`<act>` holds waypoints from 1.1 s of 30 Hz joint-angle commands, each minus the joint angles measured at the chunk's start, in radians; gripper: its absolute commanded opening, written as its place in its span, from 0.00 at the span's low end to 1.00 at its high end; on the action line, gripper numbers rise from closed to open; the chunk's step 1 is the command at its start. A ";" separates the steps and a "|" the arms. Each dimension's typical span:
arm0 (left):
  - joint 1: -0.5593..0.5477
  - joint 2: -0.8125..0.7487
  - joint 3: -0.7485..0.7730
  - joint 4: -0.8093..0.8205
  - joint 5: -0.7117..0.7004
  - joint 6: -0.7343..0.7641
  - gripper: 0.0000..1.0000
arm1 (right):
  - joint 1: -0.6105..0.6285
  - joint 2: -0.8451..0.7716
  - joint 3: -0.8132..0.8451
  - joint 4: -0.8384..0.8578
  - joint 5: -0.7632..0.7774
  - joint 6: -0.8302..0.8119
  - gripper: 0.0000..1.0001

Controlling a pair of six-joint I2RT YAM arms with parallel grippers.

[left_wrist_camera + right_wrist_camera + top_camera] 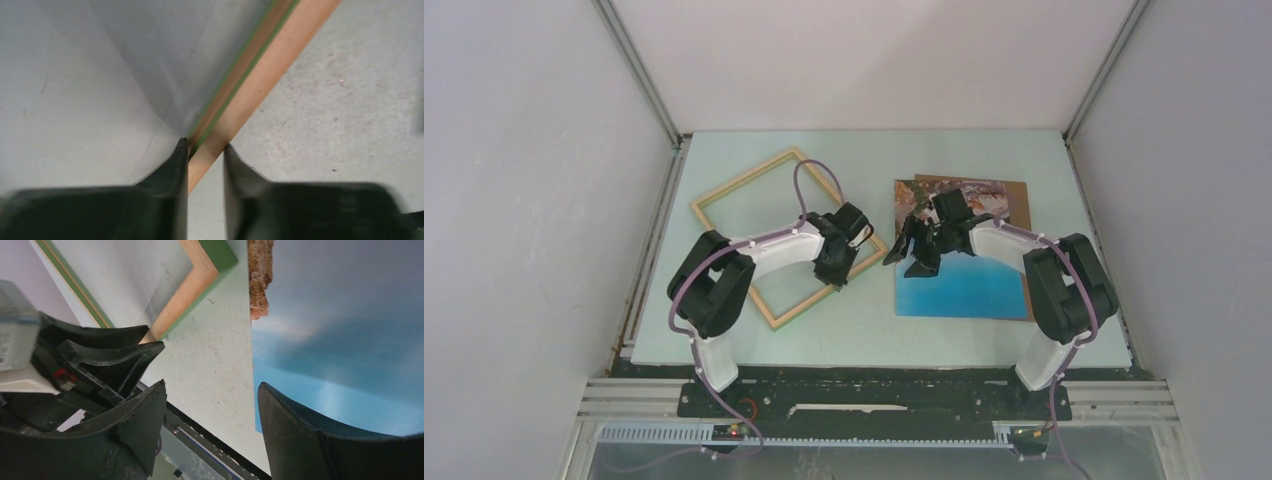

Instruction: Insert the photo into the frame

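Left gripper (205, 150) sits on the right rail of the frame (744, 178). Jaws are narrow w/ the rail between them, one pad against the wood, the other just beside it. Can't tell if it's actually clamped. Frame lies flat on the left half of the table (874, 330), pale wood face up, green showing along its edges.

Right gripper (210, 405) is wide open, holding nothing, hanging over the left edge of the photo (969, 285). Photo lies flat on the right side, its far part resting on the brown board (1014, 195).

Risks, as I judge them:
- Frame is caught on one thin rail only, so any lift will prob. make it swing or twist out, esp. if the pinch is weak or off-centre.
- Photo is flat on the table w/ no lip to get under. A finger coming down on it could crease or scrape the print, or just shove it sideways.
- Board under the far part may drag along w/ the photo.
- The two grippers are near each other mid-table, so a careless move toward centre could knock them together.
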 commanded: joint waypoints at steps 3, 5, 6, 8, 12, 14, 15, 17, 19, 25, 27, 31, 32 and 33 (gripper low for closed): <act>-0.005 -0.072 -0.002 0.076 0.055 -0.123 0.00 | -0.013 0.000 -0.042 0.072 -0.081 0.034 0.74; -0.005 -0.110 -0.005 0.078 0.042 -0.130 0.00 | -0.023 -0.016 -0.068 0.109 -0.124 0.017 0.75; -0.007 -0.132 -0.004 0.079 0.045 -0.128 0.00 | -0.030 -0.024 -0.083 0.129 -0.141 0.008 0.75; -0.009 -0.171 -0.004 0.081 0.042 -0.136 0.00 | -0.044 -0.038 -0.108 0.162 -0.178 -0.004 0.79; -0.009 -0.204 0.002 0.123 0.126 -0.146 0.00 | -0.048 -0.038 -0.116 0.227 -0.224 0.030 0.88; -0.010 -0.198 0.011 0.137 0.140 -0.147 0.00 | -0.046 -0.022 -0.118 0.274 -0.240 0.082 0.89; -0.010 -0.189 0.018 0.141 0.149 -0.145 0.00 | -0.043 -0.008 -0.119 0.319 -0.250 0.111 0.89; -0.009 -0.175 0.032 0.150 0.171 -0.144 0.00 | -0.040 0.012 -0.119 0.377 -0.259 0.173 0.88; -0.010 -0.165 0.045 0.162 0.198 -0.149 0.00 | -0.034 0.015 -0.119 0.414 -0.241 0.222 0.87; -0.018 -0.141 0.071 0.193 0.255 -0.176 0.00 | -0.039 0.060 -0.118 0.582 -0.216 0.387 0.86; -0.022 -0.138 0.076 0.196 0.263 -0.180 0.00 | -0.033 0.096 -0.118 0.643 -0.220 0.427 0.85; -0.037 -0.132 0.094 0.197 0.275 -0.183 0.00 | -0.003 0.144 -0.118 0.717 -0.208 0.452 0.83; -0.042 -0.131 0.097 0.199 0.275 -0.179 0.00 | 0.003 0.152 -0.118 0.723 -0.202 0.455 0.83; -0.048 -0.130 0.102 0.200 0.275 -0.177 0.00 | 0.008 0.160 -0.118 0.733 -0.199 0.457 0.83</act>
